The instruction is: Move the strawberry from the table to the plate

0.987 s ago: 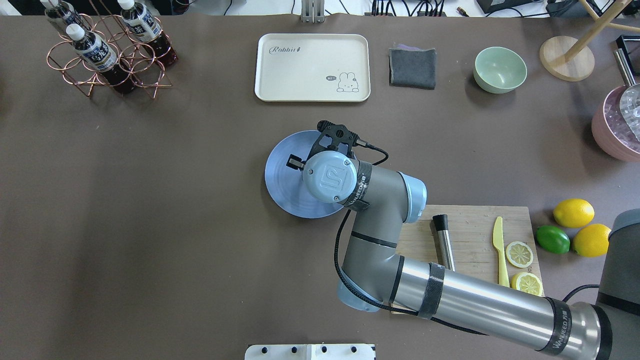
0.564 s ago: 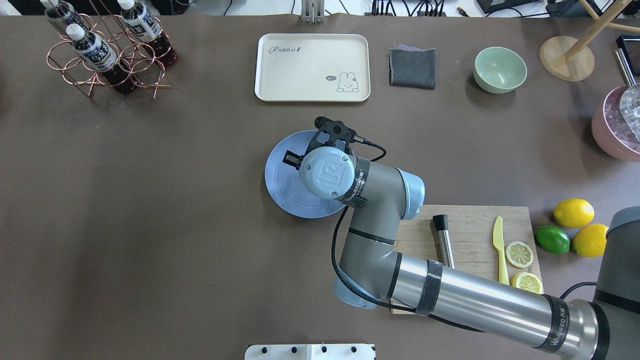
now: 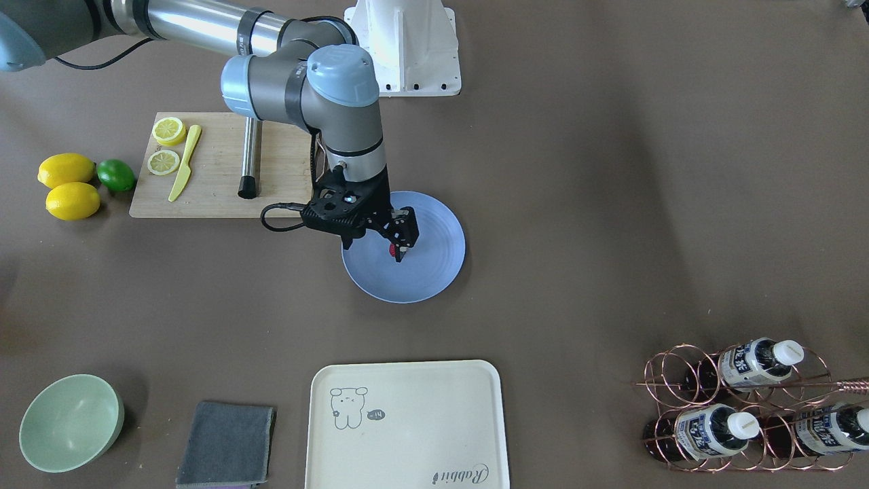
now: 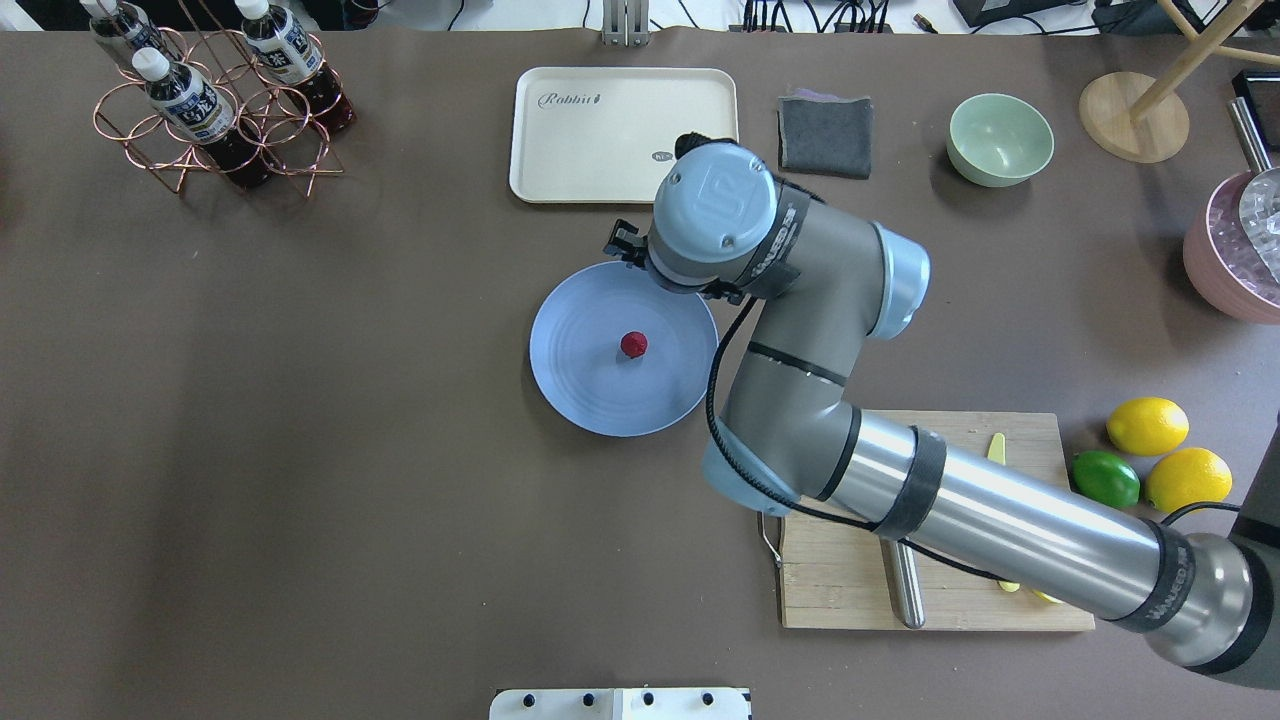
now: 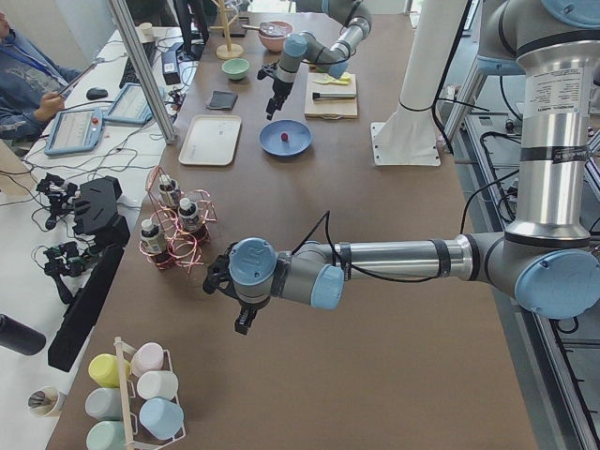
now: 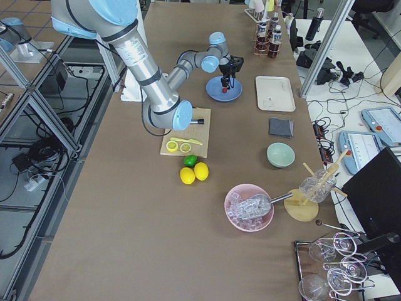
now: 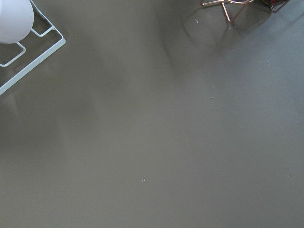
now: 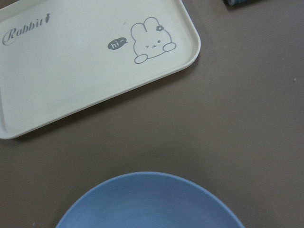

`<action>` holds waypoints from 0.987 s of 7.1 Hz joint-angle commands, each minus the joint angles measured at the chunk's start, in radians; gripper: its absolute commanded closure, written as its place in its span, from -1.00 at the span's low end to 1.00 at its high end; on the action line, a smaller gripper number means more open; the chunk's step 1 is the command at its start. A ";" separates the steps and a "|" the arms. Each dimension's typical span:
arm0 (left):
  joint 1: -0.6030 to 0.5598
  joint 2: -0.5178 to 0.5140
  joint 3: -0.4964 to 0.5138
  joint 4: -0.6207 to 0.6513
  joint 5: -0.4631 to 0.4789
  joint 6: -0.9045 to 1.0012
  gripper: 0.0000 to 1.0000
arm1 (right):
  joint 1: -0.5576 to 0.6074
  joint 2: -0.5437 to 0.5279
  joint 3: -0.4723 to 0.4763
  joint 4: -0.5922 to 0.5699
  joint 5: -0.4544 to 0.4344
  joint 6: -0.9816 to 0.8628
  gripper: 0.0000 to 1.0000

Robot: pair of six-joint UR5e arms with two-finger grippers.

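The strawberry [image 4: 632, 344], a tiny dark red berry, lies near the middle of the light-blue plate [image 4: 580, 390] at the table's centre. It also shows on the plate [image 5: 298, 147] in the exterior left view as a red dot, the strawberry [image 5: 283, 139]. My right gripper [image 3: 375, 246] hangs open above the plate [image 3: 434, 272], with the strawberry [image 3: 394, 252] clear of the fingertips and nothing held. The right wrist view shows the cream tray and the plate's far rim [image 8: 152, 199], no fingers. My left gripper [image 5: 242, 319] hovers over bare table far to the left; it is empty, but I cannot tell whether it is open or closed.
A cream tray [image 4: 600, 130], a grey cloth [image 4: 825, 135] and a green bowl [image 4: 1000, 138] line the far side. The cutting board [image 4: 830, 580], two lemons [image 4: 1147, 425] and a lime [image 4: 1105, 478] sit right. A bottle rack [image 4: 215, 100] stands far left.
My right wrist has lifted and swung from over the plate's middle toward the tray. The strawberry, hidden under it before, now lies uncovered on the plate.
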 commanded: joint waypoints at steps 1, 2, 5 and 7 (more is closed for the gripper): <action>0.007 -0.012 -0.001 0.051 0.008 -0.004 -0.96 | 0.174 -0.128 0.097 -0.080 0.185 -0.257 -0.99; 0.009 -0.013 -0.005 0.066 0.010 -0.003 -0.96 | 0.255 -0.229 0.155 -0.080 0.242 -0.392 -1.00; 0.024 -0.032 -0.007 0.174 0.057 0.005 -0.96 | 0.446 -0.441 0.223 -0.091 0.312 -0.754 -1.00; 0.043 -0.033 -0.007 0.175 0.081 0.010 -0.96 | 0.578 -0.524 0.277 -0.239 0.336 -1.072 -1.00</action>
